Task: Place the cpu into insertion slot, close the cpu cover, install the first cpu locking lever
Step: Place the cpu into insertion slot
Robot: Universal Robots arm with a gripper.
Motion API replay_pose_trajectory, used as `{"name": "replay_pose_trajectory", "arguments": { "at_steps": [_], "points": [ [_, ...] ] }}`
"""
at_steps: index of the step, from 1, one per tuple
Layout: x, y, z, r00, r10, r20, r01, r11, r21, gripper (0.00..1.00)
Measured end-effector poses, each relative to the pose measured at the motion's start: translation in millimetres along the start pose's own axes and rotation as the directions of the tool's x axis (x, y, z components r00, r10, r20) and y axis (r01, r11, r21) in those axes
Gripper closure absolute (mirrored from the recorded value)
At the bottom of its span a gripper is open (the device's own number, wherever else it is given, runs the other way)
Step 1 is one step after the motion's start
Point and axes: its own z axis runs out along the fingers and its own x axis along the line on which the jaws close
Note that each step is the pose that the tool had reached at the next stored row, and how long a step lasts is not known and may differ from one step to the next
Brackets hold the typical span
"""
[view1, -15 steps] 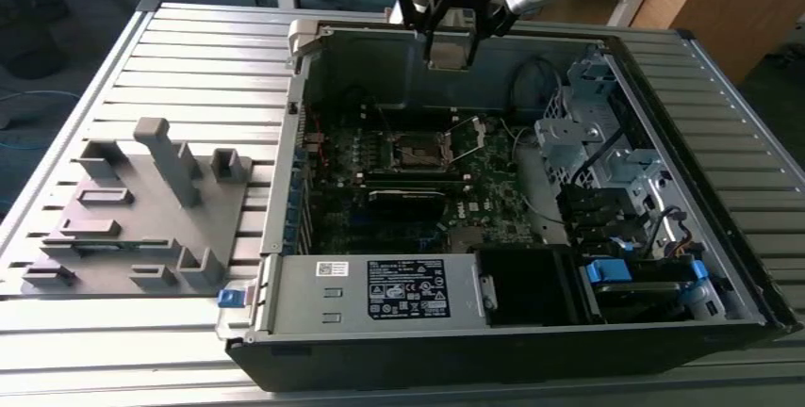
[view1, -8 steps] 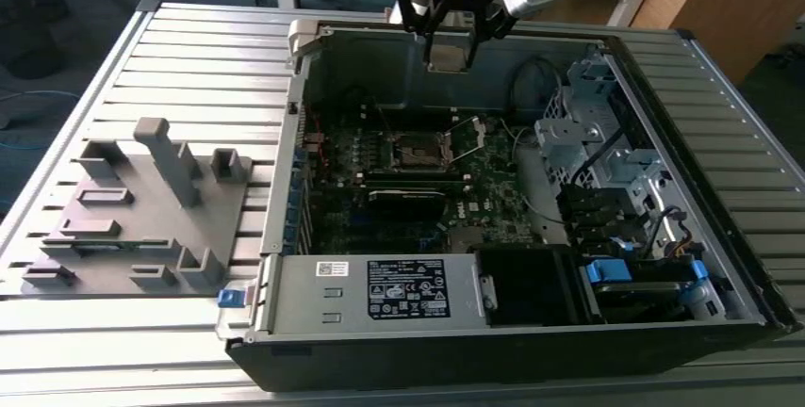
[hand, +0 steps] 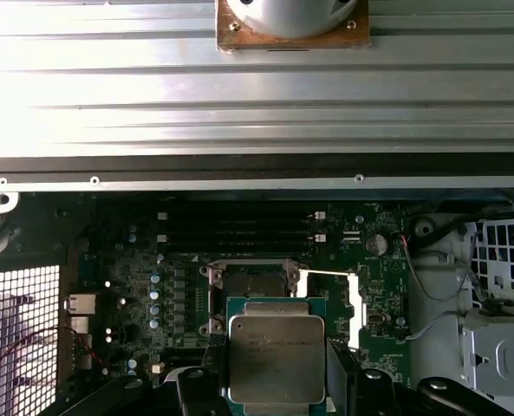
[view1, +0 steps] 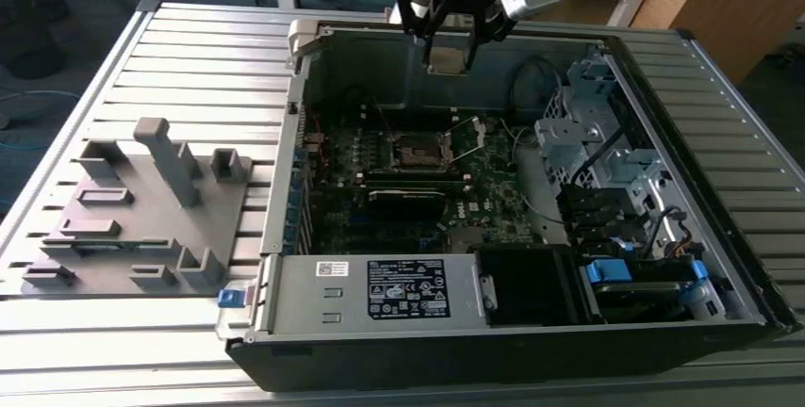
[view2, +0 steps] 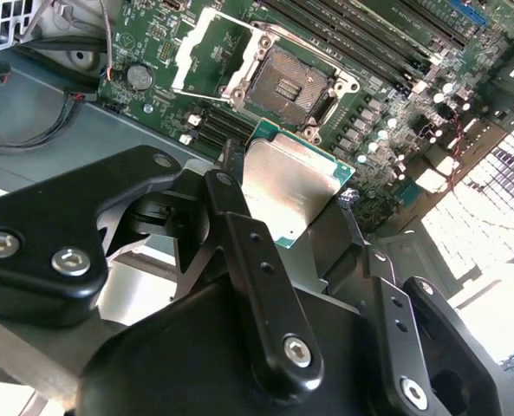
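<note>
CPU (hand: 276,360) sits gripped by its edges in end effector (view1: 450,53), fingers closed on it, high above mobo (hand: 135,260). We note socket (view2: 291,82) empty, CPU cover (view2: 190,52) swung open. Insertion, cover closure & locking all pending.

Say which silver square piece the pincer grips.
The cpu: a solid metal-topped chip in the pincer. The cpu cover is a hollow frame, untouched below.

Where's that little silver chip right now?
The cpu is gripped in the tool, held up over the open computer case, with the empty socket down below and its cpu cover open.
</note>
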Motion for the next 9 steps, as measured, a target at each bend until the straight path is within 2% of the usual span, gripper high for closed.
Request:
{"name": "replay_pose_trajectory", "arguments": {
  "at_steps": [9],
  "points": [
    [0.0, -0.2, 2.1, 1.0, 0.0, 0.0001, 0.0, 1.0, -0.0003, 0.46]
  ]
}}
